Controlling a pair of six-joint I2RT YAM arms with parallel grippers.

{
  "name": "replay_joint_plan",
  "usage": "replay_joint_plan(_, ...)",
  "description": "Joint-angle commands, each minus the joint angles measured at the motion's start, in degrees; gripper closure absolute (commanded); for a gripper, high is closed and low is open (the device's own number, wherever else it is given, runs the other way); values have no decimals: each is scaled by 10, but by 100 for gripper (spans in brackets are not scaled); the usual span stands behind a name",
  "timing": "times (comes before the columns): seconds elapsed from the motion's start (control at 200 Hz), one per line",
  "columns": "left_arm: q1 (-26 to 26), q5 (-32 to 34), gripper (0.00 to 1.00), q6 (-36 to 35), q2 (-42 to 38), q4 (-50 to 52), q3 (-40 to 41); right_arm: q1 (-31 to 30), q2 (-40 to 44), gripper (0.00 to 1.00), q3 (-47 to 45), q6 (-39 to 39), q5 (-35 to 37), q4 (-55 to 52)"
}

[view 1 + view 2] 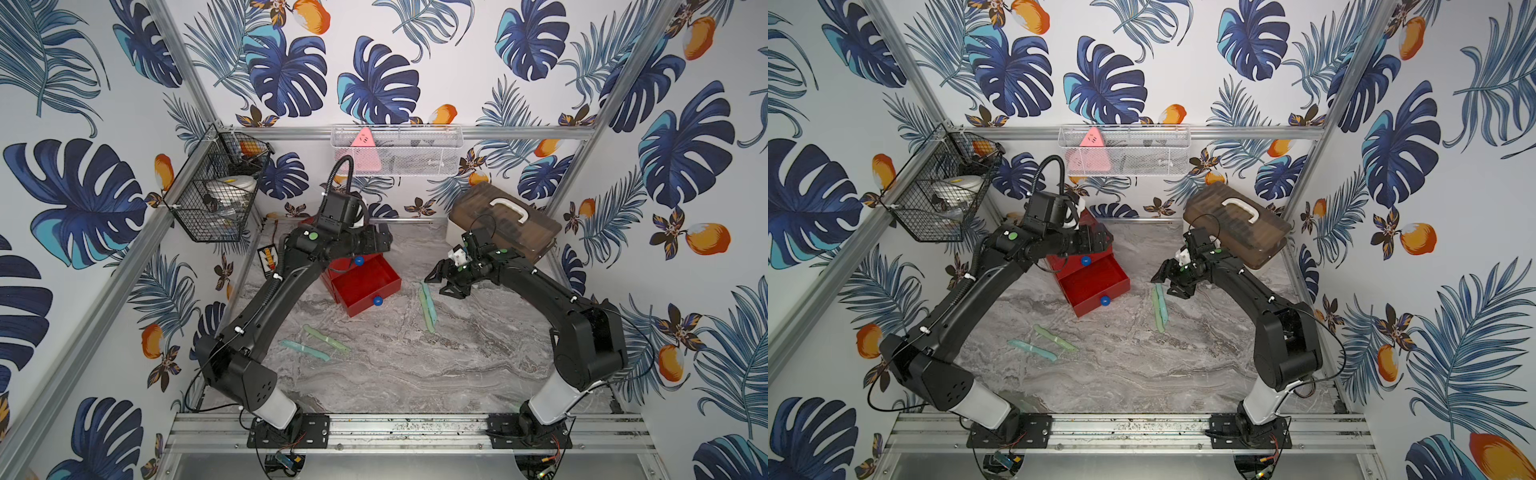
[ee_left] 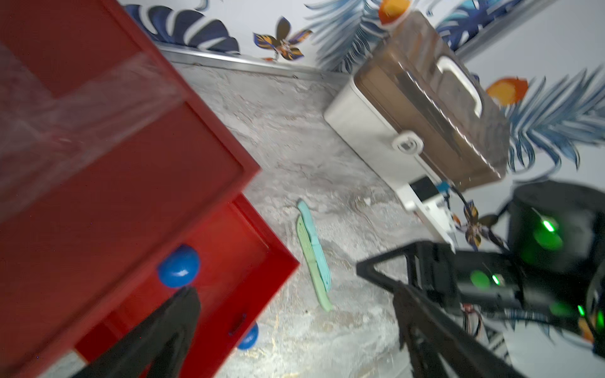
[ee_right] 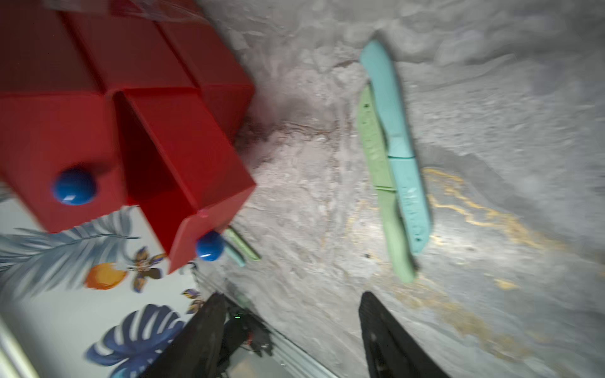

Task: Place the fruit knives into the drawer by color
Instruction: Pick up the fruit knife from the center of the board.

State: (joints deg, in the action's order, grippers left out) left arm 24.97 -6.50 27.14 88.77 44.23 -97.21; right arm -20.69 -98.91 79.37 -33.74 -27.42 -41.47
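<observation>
Left fingers (image 2: 176, 320) wide apart by drawer (image 2: 131, 183) knob (image 2: 179, 266); right fingers (image 3: 383, 327) apart, seemingly empty, near knives (image 3: 401, 153).

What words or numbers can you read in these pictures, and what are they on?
Nothing here is clear enough to read.
teal knife, lying against a green knife: raised marks on its blade, too blurred to read.
black and yellow tag at the table's edge: print too small to read.

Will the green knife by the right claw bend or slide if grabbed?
Probably stiff: the green knife looks like moulded plastic. Lying flat on the smooth table, it may skid. It touches the teal knife, likely nudging it.
</observation>
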Motion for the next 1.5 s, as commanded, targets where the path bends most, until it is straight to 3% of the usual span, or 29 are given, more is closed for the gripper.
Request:
replay_joint_plan(0.0, 48, 57, 1, -6, -35, 26, 40, -3, -27, 42, 38, 133, 112, -130)
replay_joint_plan(0.225, 143, 113, 1, 38, -115, 3, 167, -42, -73, 52, 89, 184, 211, -144)
replay_joint_plan(0.48, 224, 159, 1, 60, -133, 13, 222, -89, -116, 58, 102, 192, 275, -119)
replay_joint_plan(1.156, 225, 149, 1, 30, -129, 15, 232, -104, -255, 61, 201, 209, 321, -107)
replay_joint_plan(1.491, 202, 113, 1, 17, -119, -3, 242, -104, -284, 72, 196, 206, 340, -108)
